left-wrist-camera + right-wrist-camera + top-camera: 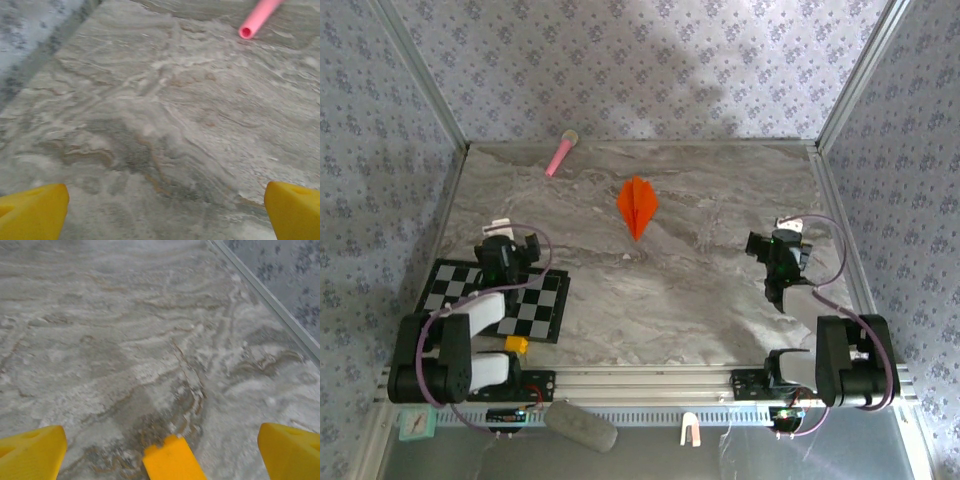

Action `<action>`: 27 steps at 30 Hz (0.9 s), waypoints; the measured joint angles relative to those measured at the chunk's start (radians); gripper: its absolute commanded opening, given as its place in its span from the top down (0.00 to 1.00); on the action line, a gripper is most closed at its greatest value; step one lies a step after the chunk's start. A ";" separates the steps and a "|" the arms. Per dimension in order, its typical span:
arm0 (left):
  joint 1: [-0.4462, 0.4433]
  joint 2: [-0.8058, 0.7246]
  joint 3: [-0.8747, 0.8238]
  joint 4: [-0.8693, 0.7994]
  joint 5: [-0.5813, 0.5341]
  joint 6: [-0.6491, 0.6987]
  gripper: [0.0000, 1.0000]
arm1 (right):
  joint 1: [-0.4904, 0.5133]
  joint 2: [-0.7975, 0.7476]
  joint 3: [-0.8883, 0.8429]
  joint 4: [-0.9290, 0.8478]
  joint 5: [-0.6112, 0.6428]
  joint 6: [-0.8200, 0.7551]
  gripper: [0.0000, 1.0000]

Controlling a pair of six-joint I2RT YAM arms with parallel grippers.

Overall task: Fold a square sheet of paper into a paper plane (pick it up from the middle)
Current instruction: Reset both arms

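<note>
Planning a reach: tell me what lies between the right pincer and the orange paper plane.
Bare tabletop, in the top view, from right pincer to paper plane.

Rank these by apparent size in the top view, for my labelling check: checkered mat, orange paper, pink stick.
1. Checkered mat: largest, though partly hidden.
2. Orange paper: folded into a pointed dart.
3. Pink stick: smallest, nearly as long as the paper but far thinner.

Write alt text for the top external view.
A folded orange paper plane lies in the middle of the marbled table, narrow tip toward the arms. The left claw and right claw stand open and empty, well short of it. A pink stick lies far left.
</note>
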 measured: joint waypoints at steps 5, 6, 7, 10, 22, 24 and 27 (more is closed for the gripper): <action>0.004 0.062 0.000 0.116 0.062 0.052 0.00 | -0.006 0.064 -0.006 0.134 -0.072 -0.061 0.00; 0.007 0.082 0.000 0.139 0.074 0.059 0.00 | -0.008 0.074 -0.006 0.153 -0.084 -0.072 0.00; 0.010 0.107 0.001 0.160 0.082 0.067 0.00 | -0.010 0.087 -0.006 0.177 -0.094 -0.082 0.00; 0.016 0.187 0.009 0.200 0.108 0.082 0.00 | -0.021 0.131 -0.006 0.241 -0.121 -0.100 0.00; 0.061 0.256 0.061 0.232 0.150 0.072 0.00 | -0.052 0.274 -0.003 0.345 -0.187 -0.107 0.00; 0.061 0.256 0.061 0.231 0.151 0.069 0.00 | -0.051 0.274 -0.003 0.346 -0.190 -0.107 0.00; 0.061 0.257 0.061 0.230 0.151 0.069 0.00 | -0.051 0.274 -0.002 0.346 -0.190 -0.107 0.00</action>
